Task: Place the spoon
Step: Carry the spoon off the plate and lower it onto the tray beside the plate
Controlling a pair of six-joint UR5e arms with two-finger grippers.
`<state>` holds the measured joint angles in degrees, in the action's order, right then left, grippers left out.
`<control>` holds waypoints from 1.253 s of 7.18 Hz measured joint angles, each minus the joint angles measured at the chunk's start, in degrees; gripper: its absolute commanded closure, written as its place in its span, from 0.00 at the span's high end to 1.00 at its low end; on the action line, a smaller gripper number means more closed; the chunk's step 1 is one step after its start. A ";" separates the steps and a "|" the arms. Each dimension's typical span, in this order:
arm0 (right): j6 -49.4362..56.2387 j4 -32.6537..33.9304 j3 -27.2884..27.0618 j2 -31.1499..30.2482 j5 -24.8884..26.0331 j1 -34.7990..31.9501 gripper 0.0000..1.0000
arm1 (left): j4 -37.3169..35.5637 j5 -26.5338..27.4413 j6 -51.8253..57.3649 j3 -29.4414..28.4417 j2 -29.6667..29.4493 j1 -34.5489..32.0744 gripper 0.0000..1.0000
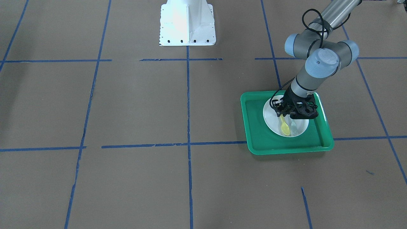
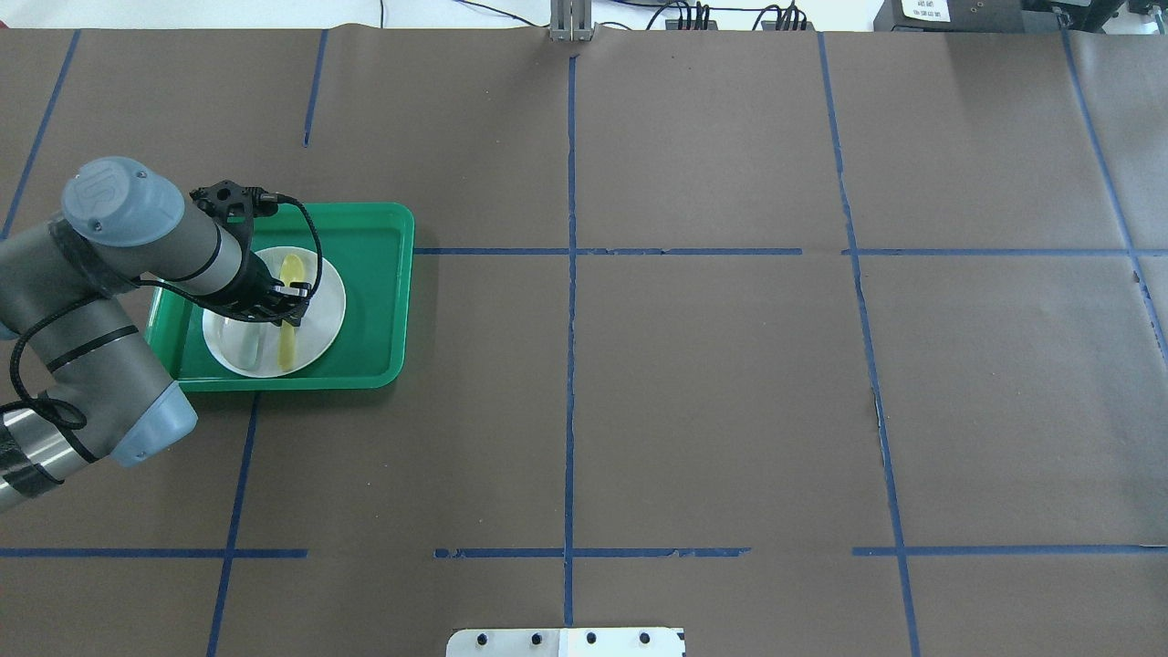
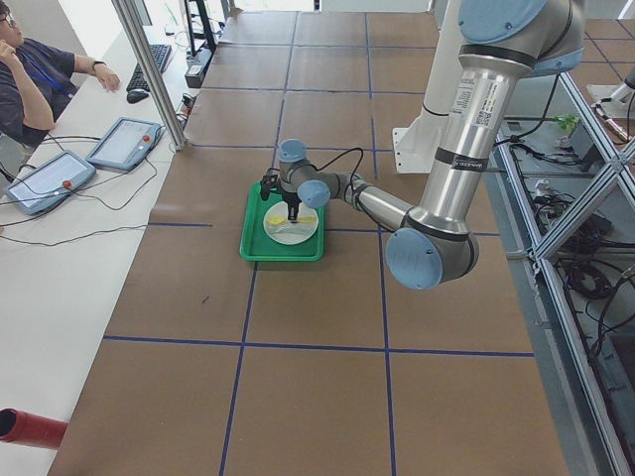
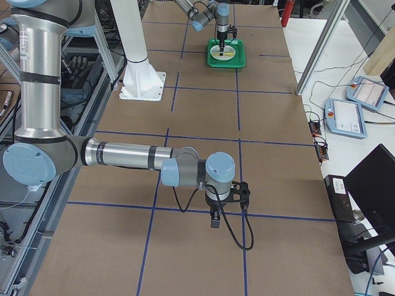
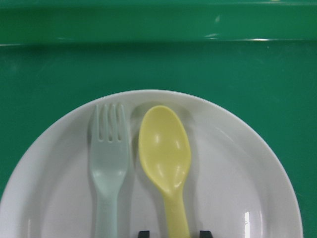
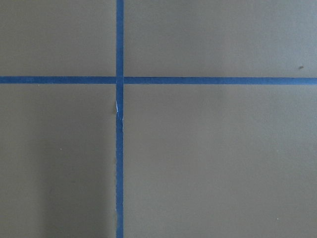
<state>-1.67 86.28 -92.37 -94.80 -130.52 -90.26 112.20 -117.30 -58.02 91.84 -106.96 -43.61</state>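
Bright, even overhead light; soft shadows, small glare on the plate [image 5: 246,220].

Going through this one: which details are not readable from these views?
The spoon and fork handles: cut off by the left wrist view's bottom edge, covered by the left gripper in the front-facing view.
The plate: its left part is hidden under the left arm in the overhead view.
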 measured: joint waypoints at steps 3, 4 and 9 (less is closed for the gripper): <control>0.00 -0.05 0.00 -0.01 0.00 0.00 1.00 | -0.33 -0.05 -0.13 0.93 0.29 -0.31 0.07; 0.00 -0.05 0.00 -0.02 0.00 0.00 1.00 | -0.40 -0.09 -0.26 1.64 0.57 -0.59 0.06; 0.00 0.01 0.00 0.01 0.00 0.00 1.00 | -2.37 0.36 -9.93 2.32 -4.50 -1.04 0.07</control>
<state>-1.67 86.29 -92.37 -94.79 -130.52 -90.26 109.83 -116.94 -67.95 94.17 -111.46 -44.65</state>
